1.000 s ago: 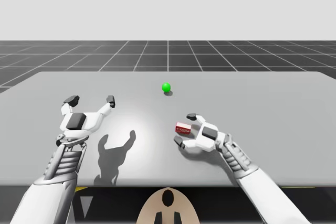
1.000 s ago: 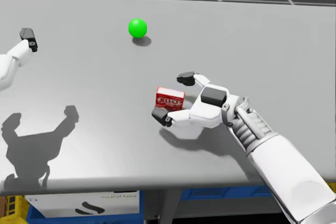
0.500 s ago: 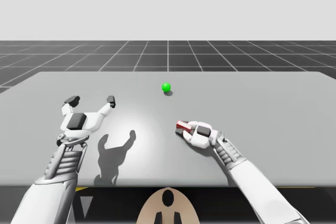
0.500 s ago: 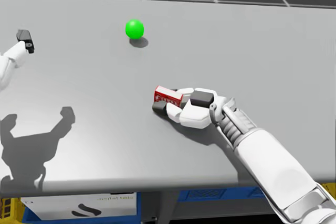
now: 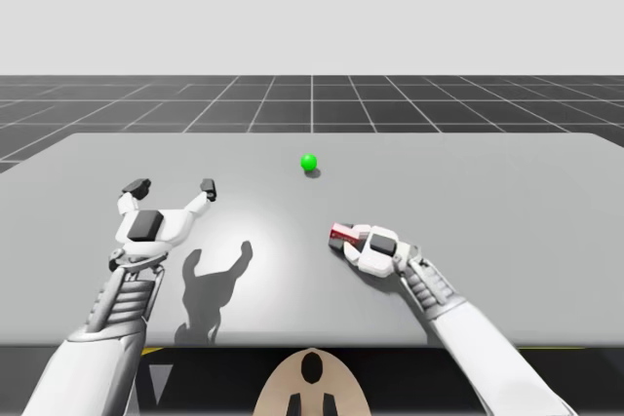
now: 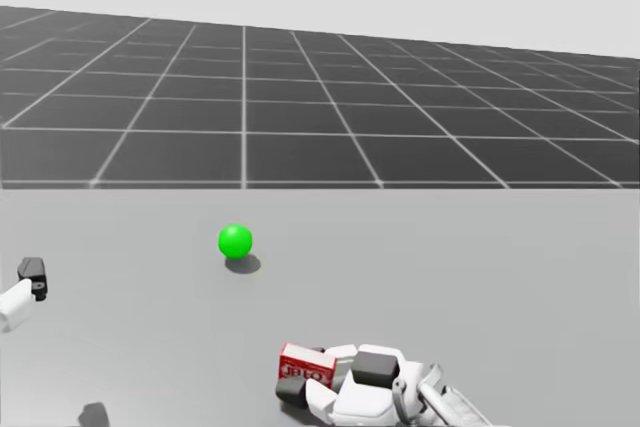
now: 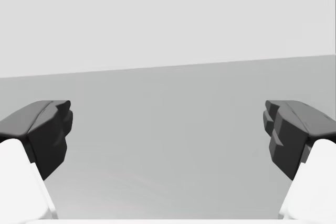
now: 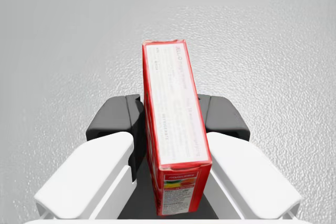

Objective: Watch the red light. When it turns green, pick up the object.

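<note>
table (image 5: 507,202): grey, grid floor (image 5: 312,94) behind
light (image 5: 309,162): green
box (image 5: 340,233): red, well in front of light, pinched by right gripper (image 8: 170,116)
left gripper (image 7: 168,129): wide, empty
step: grasped; next lift

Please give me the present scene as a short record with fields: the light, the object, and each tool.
light: green, a small ball on the table
object: red box, long and narrow
right tool: shut on the red box, one finger on each side
left tool: open, holding nothing, raised over the table
lift: cannot tell whether the red box has left the table
</note>
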You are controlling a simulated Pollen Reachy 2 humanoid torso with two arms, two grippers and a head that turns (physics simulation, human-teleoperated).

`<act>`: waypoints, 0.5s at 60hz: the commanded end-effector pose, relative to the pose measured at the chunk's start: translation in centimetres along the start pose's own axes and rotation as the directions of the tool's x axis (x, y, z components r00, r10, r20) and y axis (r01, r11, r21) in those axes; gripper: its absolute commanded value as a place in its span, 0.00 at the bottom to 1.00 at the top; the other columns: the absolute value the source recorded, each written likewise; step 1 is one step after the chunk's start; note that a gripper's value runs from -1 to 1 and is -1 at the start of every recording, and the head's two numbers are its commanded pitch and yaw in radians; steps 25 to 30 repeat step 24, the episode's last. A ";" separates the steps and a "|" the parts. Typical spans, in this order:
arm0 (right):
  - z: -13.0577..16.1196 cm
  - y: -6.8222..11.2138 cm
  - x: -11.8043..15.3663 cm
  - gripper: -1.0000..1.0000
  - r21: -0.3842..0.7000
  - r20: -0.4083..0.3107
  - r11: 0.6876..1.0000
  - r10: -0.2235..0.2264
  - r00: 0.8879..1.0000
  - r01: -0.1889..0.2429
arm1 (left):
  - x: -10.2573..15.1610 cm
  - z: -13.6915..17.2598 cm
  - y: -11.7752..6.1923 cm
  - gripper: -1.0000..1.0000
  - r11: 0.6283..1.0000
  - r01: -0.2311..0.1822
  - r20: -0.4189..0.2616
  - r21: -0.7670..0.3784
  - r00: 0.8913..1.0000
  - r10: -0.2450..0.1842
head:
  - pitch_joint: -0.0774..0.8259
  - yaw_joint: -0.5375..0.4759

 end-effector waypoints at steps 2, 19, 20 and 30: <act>1.0 0.2 3.9 1.00 -0.043 0.111 0.998 0.058 0.992 -0.053 | -0.1 0.0 -0.1 0.00 1.000 -0.001 -0.005 -0.005 1.000 0.001 | 0.37 0.37; 4.5 1.5 14.6 1.00 -0.255 0.404 0.960 0.212 0.890 -0.112 | -0.5 -0.3 -0.4 0.00 0.999 0.040 -0.018 0.008 0.999 -0.040 | 0.35 0.37; 4.9 1.6 15.5 1.00 -0.279 0.433 0.955 0.220 0.874 -0.103 | -0.6 -0.3 -0.4 0.00 0.999 0.046 -0.016 0.011 0.999 -0.046 | 0.35 0.37; 6.4 2.0 18.3 1.00 -0.334 0.527 0.939 0.256 0.811 -0.079 | -0.6 -0.3 -0.5 0.00 0.998 0.057 -0.015 0.021 0.998 -0.056 | 0.35 0.37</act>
